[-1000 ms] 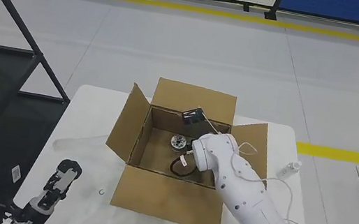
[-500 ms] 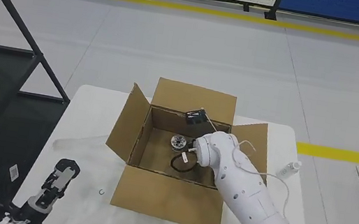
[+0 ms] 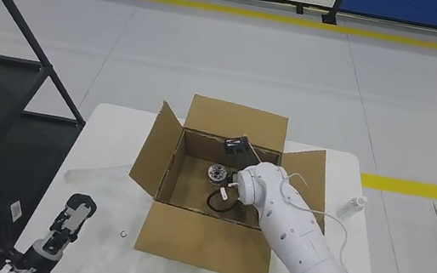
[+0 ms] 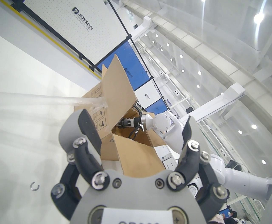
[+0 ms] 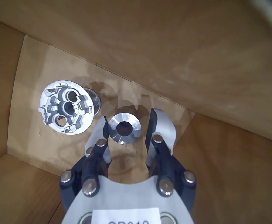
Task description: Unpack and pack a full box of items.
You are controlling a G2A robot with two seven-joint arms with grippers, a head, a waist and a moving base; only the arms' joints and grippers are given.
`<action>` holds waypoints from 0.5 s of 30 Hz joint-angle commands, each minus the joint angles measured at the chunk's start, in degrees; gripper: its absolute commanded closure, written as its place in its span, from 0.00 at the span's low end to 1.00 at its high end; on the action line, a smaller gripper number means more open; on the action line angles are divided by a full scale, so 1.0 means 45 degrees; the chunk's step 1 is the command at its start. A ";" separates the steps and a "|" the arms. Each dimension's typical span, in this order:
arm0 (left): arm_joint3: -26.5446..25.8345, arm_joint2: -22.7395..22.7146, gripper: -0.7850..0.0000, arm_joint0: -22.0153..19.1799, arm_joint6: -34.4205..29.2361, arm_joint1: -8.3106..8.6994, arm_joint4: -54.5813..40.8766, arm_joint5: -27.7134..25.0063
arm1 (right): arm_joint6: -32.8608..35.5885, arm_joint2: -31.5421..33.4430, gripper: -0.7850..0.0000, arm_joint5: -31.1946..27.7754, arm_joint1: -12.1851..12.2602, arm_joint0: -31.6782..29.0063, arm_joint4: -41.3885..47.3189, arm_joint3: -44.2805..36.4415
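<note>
Metal cylinder (image 5: 124, 128) sits between right gripper's (image 5: 130, 122) released jaws inside the box (image 5: 148, 42): unpacking grasp, next clench and lift.

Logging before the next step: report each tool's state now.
Left tool: open, empty.
Right tool: open, one finger on either side of the metal bushing inside the box.
</note>
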 commanded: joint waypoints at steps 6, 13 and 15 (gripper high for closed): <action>-0.0063 -0.0036 0.00 0.0141 0.0111 -0.0014 0.0055 0.0001 | -0.0234 0.0103 0.89 -0.0209 -0.0117 0.0042 0.0047 0.0371; -0.0152 0.0009 0.00 0.0105 0.0049 -0.0017 0.0115 0.0091 | -0.0174 0.0483 1.00 -0.0538 0.0076 -0.0326 -0.0267 -0.0713; -0.0188 0.0046 0.00 0.0047 0.0016 -0.0017 0.0142 0.0166 | -0.0047 0.0729 1.00 -0.0618 0.0253 -0.0671 -0.0526 -0.1573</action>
